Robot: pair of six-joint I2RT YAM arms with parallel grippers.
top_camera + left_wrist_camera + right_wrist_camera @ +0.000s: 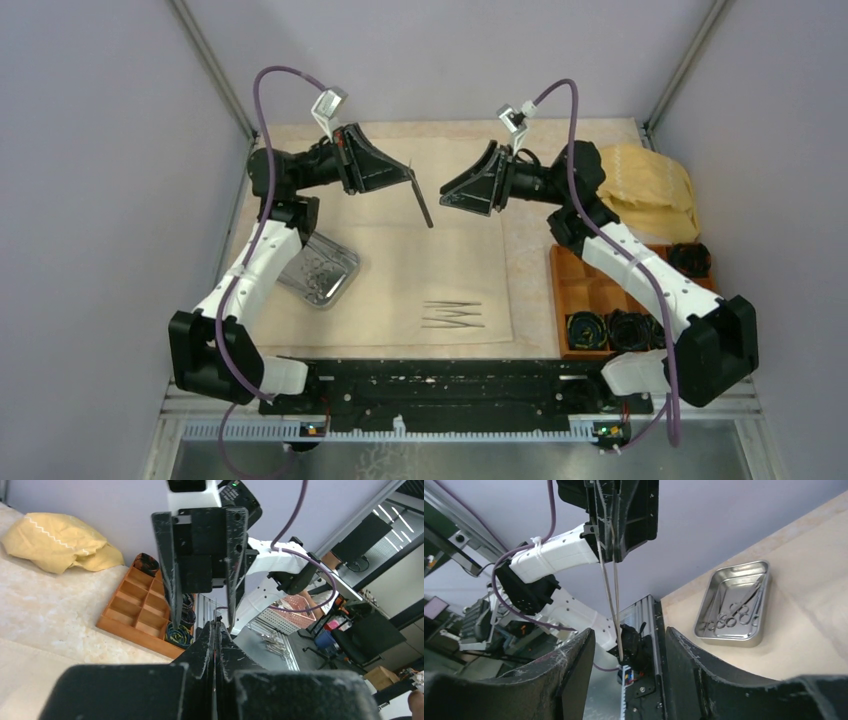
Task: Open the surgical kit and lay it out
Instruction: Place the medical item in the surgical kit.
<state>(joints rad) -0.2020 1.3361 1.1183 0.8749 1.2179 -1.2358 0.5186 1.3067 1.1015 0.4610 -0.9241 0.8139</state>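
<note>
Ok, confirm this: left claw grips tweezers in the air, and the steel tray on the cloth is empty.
Not empty: the steel tray holds several scissors, as the right wrist view shows. The left claw does grip tweezers in the air.

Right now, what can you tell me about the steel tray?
The tray is shiny steel, rectangular with rounded corners and a low raised rim. It lies flat at the left edge of the cream cloth, partly under the left arm in the top view. Ring-handled steel instruments lie inside it. No gripper touches it.
</note>
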